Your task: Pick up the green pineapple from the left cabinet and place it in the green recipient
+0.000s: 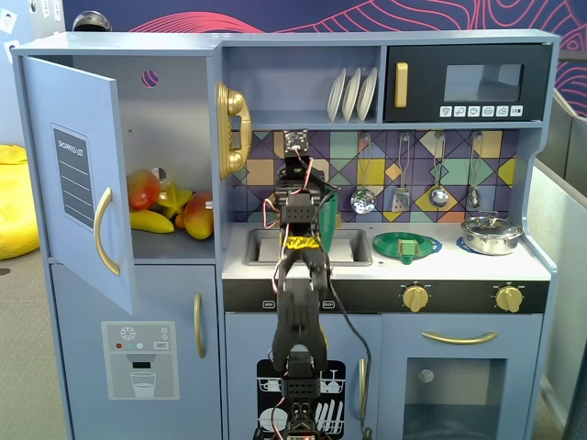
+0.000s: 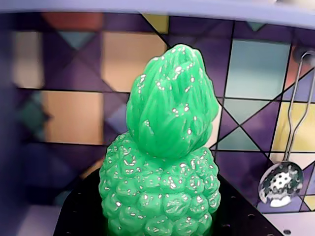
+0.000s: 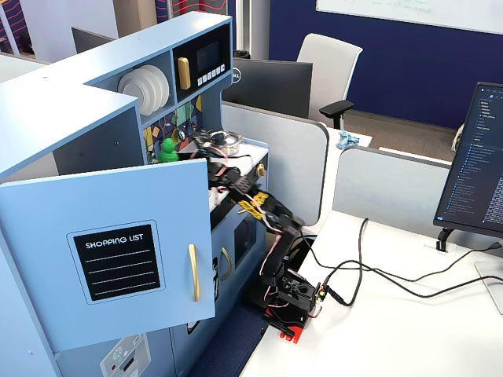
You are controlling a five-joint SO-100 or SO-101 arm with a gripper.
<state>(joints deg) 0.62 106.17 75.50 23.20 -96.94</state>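
Observation:
The green pineapple [image 2: 162,167] fills the middle of the wrist view, upright, with its bumpy body between black jaws and its crown toward the tiled backsplash. My gripper [image 2: 160,219] is shut on it. In a fixed view the gripper [image 1: 297,165] is raised over the sink, right of the left cabinet [image 1: 78,183], whose door stands open, and the arm hides the pineapple. The green recipient [image 1: 327,213], a dark green cup, stands at the sink just right of the arm and below the gripper. From the side, the pineapple [image 3: 167,149] shows above the cabinet door [image 3: 118,251].
A banana [image 1: 151,222] and red-orange fruits [image 1: 142,188] lie inside the open cabinet. A gold phone [image 1: 232,128] hangs left of the gripper. A flat green plate [image 1: 404,246] and a silver pot [image 1: 491,234] sit on the counter to the right. Utensils [image 1: 402,183] hang on the backsplash.

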